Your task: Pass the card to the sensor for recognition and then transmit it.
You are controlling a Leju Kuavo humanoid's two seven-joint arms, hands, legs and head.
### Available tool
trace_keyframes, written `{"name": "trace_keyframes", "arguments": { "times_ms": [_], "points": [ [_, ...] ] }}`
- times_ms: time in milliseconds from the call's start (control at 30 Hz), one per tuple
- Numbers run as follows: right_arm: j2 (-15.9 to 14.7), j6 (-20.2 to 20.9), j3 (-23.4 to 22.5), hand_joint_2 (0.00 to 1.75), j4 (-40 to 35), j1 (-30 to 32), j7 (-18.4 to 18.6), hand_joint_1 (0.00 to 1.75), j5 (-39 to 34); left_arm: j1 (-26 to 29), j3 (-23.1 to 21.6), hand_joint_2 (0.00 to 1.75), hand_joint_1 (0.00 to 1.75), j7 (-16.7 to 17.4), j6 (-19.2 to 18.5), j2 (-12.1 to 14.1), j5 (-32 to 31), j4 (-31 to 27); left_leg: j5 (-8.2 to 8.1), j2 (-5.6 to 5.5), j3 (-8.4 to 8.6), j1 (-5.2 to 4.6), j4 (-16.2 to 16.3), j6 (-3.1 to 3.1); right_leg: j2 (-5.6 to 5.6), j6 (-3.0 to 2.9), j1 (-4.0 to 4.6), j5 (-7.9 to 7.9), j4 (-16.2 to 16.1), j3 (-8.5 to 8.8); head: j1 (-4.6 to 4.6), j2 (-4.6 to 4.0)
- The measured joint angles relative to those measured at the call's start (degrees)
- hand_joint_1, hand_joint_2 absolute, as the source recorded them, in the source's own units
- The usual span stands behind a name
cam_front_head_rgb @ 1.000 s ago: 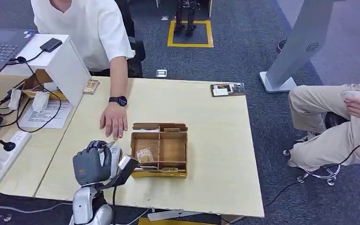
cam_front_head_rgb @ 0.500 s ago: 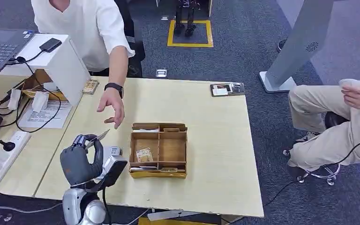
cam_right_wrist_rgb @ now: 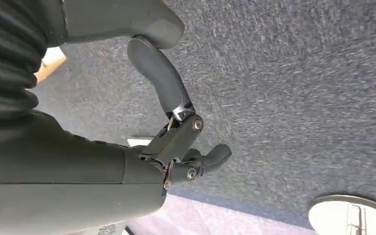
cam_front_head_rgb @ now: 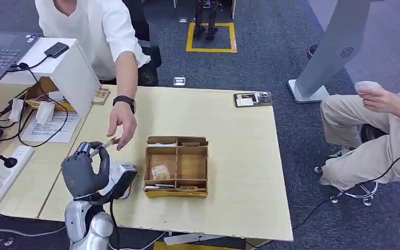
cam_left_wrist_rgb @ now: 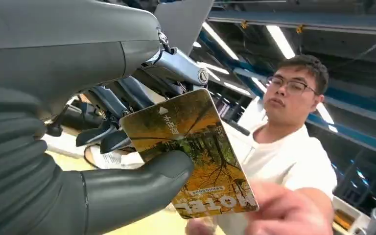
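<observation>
Head view, left robot hand (cam_front_head_rgb: 83,174) raised, pinching card (cam_front_head_rgb: 105,144); right robot hand (cam_right_wrist_rgb: 176,142) hanging, fingers apart, holding nothing

Light wooden table (cam_front_head_rgb: 229,156), dark grey carpet (cam_front_head_rgb: 271,62)

The pale wooden table (cam_front_head_rgb: 229,182) carries a compartmented wooden box (cam_front_head_rgb: 177,166) (near its middle) and a small tray (cam_front_head_rgb: 253,99)

wooden tray (cam_front_head_rgb: 177,194) on table (cam_front_head_rgb: 239,172), card reader (cam_front_head_rgb: 121,174) left
</observation>
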Motion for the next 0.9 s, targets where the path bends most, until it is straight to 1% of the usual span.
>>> {"name": "trace_keyframes", "arguments": {
  "times_ms": [100,200,333,467,600,633,667,767,900],
  "points": [
    [0.1,0.0,0.6,1.75,0.0,-0.3,0.0,0.00,0.3,-4.0,2.3,1.75,1.75,2.1,0.0,-0.4,-2.1,3.3,0.03,-0.03,0.01,0.00,0.0,0.01,-0.04,0.00,0.00,0.01,0.0,0.04,0.00,0.00],
    [0.1,0.0,0.8,1.75,0.0,-0.5,0.0,0.00,0.3,-5.9,3.4,1.75,1.75,2.5,0.0,-0.6,-2.5,5.0,0.03,-0.02,0.01,0.00,0.0,0.01,-0.02,0.00,0.00,0.01,0.0,0.04,0.00,-0.02],
    [0.2,0.0,0.8,1.75,0.0,-0.5,0.0,0.00,0.3,-7.2,4.3,1.75,1.75,2.7,0.0,-0.9,-2.8,6.4,0.01,-0.02,-0.01,0.00,0.0,0.01,0.02,0.00,0.00,0.01,0.0,0.02,0.00,-0.02],
    [0.2,0.0,0.9,1.75,0.0,-0.7,0.0,0.00,0.4,-8.4,5.1,1.75,1.75,4.7,0.0,-0.9,-4.7,8.1,-0.01,-0.01,-0.02,0.00,0.0,0.01,0.02,0.00,0.00,-0.02,0.0,-0.01,0.00,-0.02],
    [0.2,0.0,1.0,1.75,0.0,-0.7,0.0,0.00,0.4,-8.8,5.2,1.75,1.75,5.2,0.0,-0.8,-5.0,8.6,-0.02,-0.02,-0.03,0.00,0.0,0.01,0.01,0.00,0.00,-0.02,0.0,-0.01,-0.02,0.00],
    [0.3,0.0,1.4,1.75,0.0,-0.9,0.0,0.00,0.7,-10.2,6.0,1.75,1.48,6.4,0.0,-0.8,-5.9,10.7,-0.02,-0.01,-0.03,0.00,0.0,0.01,0.01,0.00,0.00,-0.02,0.0,-0.01,-0.02,-0.02],
    [0.4,0.0,1.6,1.75,0.0,-1.0,0.0,0.00,0.7,-10.9,6.0,1.75,0.00,6.7,0.0,-0.7,-6.1,11.9,-0.01,-0.02,-0.03,0.00,0.0,0.01,0.00,0.00,0.00,-0.02,0.0,-0.01,-0.02,0.00],
    [0.5,0.0,1.8,1.75,0.0,-1.1,0.0,0.00,0.8,-11.8,6.0,1.75,0.00,6.4,0.0,-0.7,-5.4,13.7,0.00,-0.02,-0.03,0.00,0.0,0.00,0.00,0.00,0.00,-0.01,0.0,0.00,-0.02,-0.02],
    [0.6,0.0,1.8,1.75,0.0,-1.0,0.0,0.00,0.7,-12.1,6.0,1.75,0.00,5.1,0.0,-0.8,-4.8,14.3,0.00,-0.01,-0.03,0.00,0.0,0.00,0.01,0.00,0.00,-0.01,0.0,0.00,0.00,0.00]
  ]
}}
